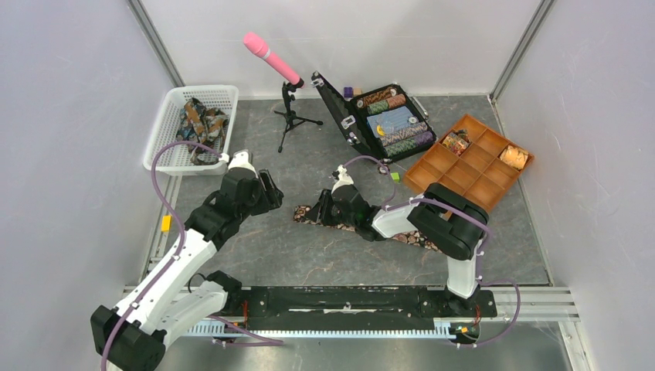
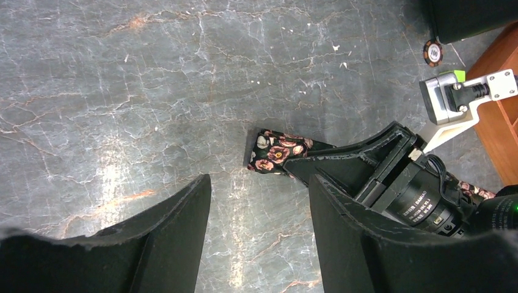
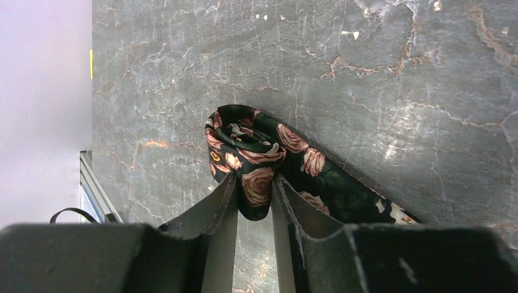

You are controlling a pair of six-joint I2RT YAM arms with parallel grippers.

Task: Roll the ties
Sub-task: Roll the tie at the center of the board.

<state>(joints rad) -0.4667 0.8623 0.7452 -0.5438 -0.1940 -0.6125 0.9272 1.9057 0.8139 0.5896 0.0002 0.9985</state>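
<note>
A dark rose-print tie [image 1: 409, 236] lies as a strip across the middle of the table. Its left end [image 3: 247, 143] is folded into a small loose roll. My right gripper [image 3: 255, 194] is shut on that rolled end; in the top view it [image 1: 320, 209] sits low over the tie's left end. My left gripper [image 1: 272, 195] is open and empty, just left of the tie's end [image 2: 273, 152]; in its own wrist view the tie's end and my right gripper show beyond the open fingers. More ties [image 1: 202, 124] lie heaped in a white basket [image 1: 164, 116] at the back left.
A pink microphone [image 1: 270, 56] on a small tripod stands at the back centre. An open black case [image 1: 351, 116] of poker chips lies beside it. An orange compartment tray [image 1: 468, 164] is at the right. A loose chip [image 2: 433, 52] lies near the case.
</note>
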